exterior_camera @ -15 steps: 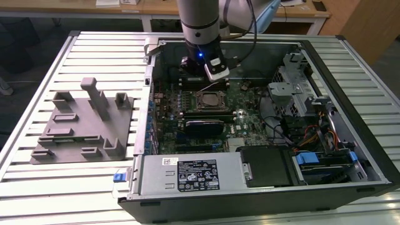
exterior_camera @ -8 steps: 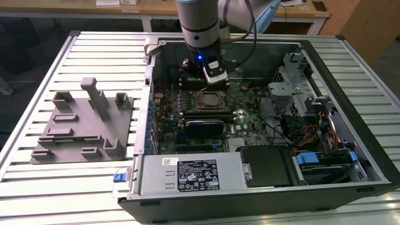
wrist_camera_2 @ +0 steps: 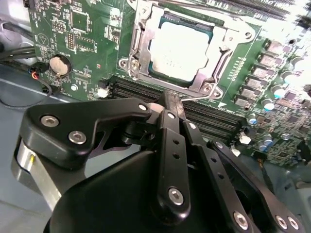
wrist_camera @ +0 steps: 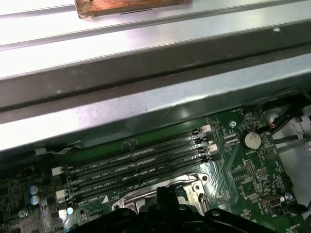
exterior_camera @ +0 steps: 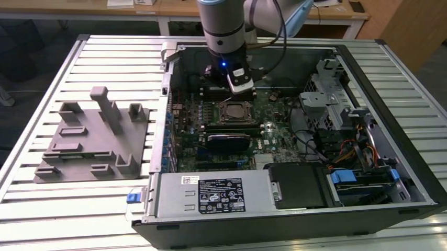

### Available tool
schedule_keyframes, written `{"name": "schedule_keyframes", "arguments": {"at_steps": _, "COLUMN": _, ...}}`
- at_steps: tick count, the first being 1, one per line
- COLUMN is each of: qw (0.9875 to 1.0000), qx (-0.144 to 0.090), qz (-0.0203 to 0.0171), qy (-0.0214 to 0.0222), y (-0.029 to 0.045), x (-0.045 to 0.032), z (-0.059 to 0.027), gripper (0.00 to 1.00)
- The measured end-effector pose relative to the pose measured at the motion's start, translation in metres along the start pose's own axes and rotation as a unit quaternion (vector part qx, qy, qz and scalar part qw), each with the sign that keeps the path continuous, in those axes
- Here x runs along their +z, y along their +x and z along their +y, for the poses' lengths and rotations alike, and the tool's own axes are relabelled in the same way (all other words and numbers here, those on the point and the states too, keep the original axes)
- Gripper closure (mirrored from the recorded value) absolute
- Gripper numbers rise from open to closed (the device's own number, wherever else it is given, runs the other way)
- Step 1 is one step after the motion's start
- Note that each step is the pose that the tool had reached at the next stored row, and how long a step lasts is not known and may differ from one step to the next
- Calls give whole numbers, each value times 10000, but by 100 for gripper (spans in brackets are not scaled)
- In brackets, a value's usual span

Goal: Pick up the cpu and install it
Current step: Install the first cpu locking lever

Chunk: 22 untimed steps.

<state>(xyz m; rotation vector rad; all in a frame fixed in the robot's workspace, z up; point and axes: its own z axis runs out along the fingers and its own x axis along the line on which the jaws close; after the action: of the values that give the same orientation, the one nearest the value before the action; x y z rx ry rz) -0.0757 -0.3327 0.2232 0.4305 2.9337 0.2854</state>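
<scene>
Looks like cpu (wrist_camera_2: pixel 181 50) already sitting in socket frame (wrist_camera_2: pixel 146 46). My gripper (wrist_camera_2: pixel 171 99) hovers just beside frame, fingers together, holding nothing. Install not done yet; socket lever still needs pressing down.

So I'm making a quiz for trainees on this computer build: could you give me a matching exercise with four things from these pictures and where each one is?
Things:
1. chip
2. grey fixture
3. claw
4. round battery

Places:
A. on the slatted table, outside the computer case
B. above the memory slots, beside the socket
C. lying in the socket frame on the green board
D. on the green board, off to one side of the socket

Pairs: 1-C, 2-A, 3-B, 4-D
</scene>
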Motion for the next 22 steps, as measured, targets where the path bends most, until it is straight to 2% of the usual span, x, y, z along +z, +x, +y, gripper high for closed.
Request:
{"name": "schedule_keyframes", "arguments": {"at_steps": 10, "qw": 9998, "qx": 199, "qz": -44, "qy": 27, "y": -28, "x": 82, "z": 46, "gripper": 89}}
{"name": "schedule_keyframes", "arguments": {"at_steps": 22, "qw": 9997, "qx": 242, "qz": -62, "qy": 30, "y": 0, "x": 165, "z": 91, "gripper": 89}}
